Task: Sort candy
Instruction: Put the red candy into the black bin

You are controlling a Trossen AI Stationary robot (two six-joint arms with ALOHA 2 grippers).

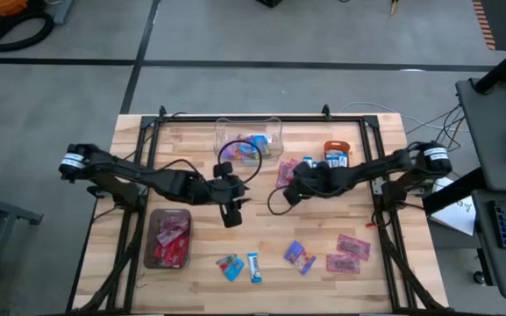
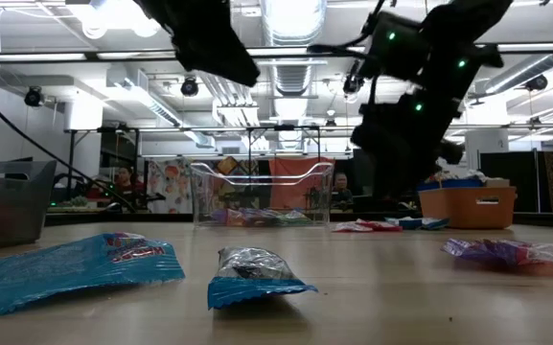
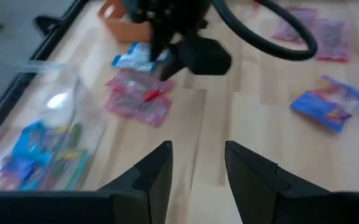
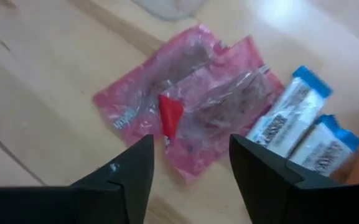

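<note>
Front edge of table: teal packet (image 2: 80, 268), blue-and-white packet (image 2: 254, 278), purple packets (image 1: 300, 256) and pink packets (image 1: 347, 254) lying loose, awaiting sorting. Left side: dark tray (image 1: 152, 239) holding red candy. Mid-table: left gripper (image 1: 231, 213) hovering, jaws apart, holding nothing; right gripper (image 4: 188, 162) hanging just above a pink pair (image 4: 185, 112), jaws apart, nothing gripped. Beyond: blue-and-white bars (image 4: 303, 127) lying beside orange bowl (image 1: 338, 154); clear box (image 1: 274, 132) containing mixed sweets. Sorting judged partly done; roughly ten pieces remaining

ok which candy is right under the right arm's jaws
The pink packets beside the blue-and-white bars; the other pink pair lies far off.
</note>
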